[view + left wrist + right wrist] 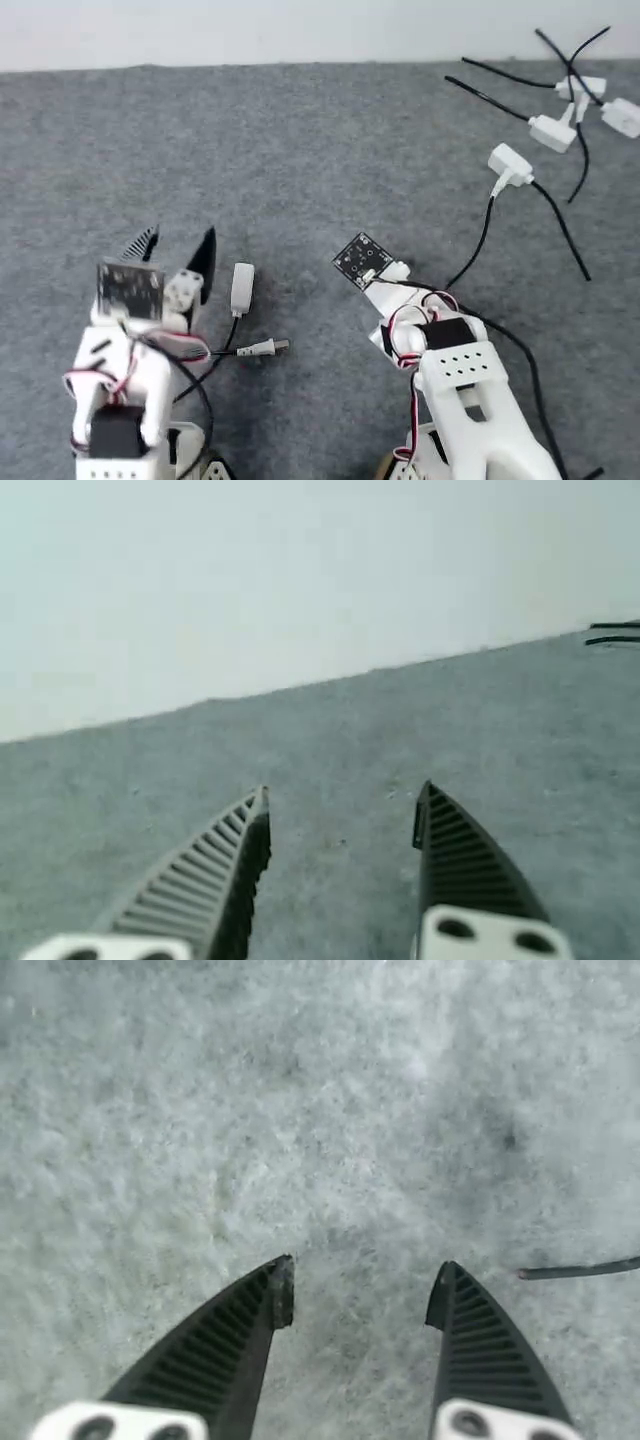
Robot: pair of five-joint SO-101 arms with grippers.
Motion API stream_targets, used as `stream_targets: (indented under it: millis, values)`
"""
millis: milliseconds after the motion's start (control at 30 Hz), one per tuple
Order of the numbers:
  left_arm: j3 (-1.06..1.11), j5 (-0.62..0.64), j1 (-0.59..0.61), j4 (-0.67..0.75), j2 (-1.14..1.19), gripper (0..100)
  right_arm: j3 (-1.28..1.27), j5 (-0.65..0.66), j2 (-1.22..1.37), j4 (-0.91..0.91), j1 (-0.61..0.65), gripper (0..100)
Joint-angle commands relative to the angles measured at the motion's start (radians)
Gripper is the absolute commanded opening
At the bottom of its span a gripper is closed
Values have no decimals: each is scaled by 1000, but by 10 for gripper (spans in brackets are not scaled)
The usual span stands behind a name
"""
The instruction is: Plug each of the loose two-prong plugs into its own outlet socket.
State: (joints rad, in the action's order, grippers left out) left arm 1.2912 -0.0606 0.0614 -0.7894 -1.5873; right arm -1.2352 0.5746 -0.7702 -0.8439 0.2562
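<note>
A small white two-prong plug [262, 348] on a black cable lies on the grey carpet beside my left arm, and a white oblong block [241, 285] lies just beyond it. At the far right lie several white plug and socket pieces with black cables: one [510, 162] nearest, another [552, 132] behind it, and two more [622, 117] at the edge. My left gripper [178, 250] [343, 790] is open and empty, held level above the carpet to the left of the oblong block. My right gripper [367, 1263] is open, empty, pointing down at bare carpet.
The grey carpet [300, 150] covers the whole table up to a pale wall [250, 30] at the back. A black cable [480, 245] runs from the nearest far-right piece toward my right arm; a stretch of cable [580, 1270] lies beside the right fingers.
</note>
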Motion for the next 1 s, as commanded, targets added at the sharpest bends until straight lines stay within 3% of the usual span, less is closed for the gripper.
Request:
stream_targets:
  millis: [0,200,400,967]
  values:
    - [-237,-3,12,-5,431,235,5,-8,-25,21,-1,218]
    - [-429,-8,-48,38,950,235,5,-8,-21,22,-1,218]
    - [-503,-26,-51,117,1261,235,3,-8,-22,22,-1,218]
    - [-516,-18,-184,5,1405,235,3,-8,-16,22,-1,218]
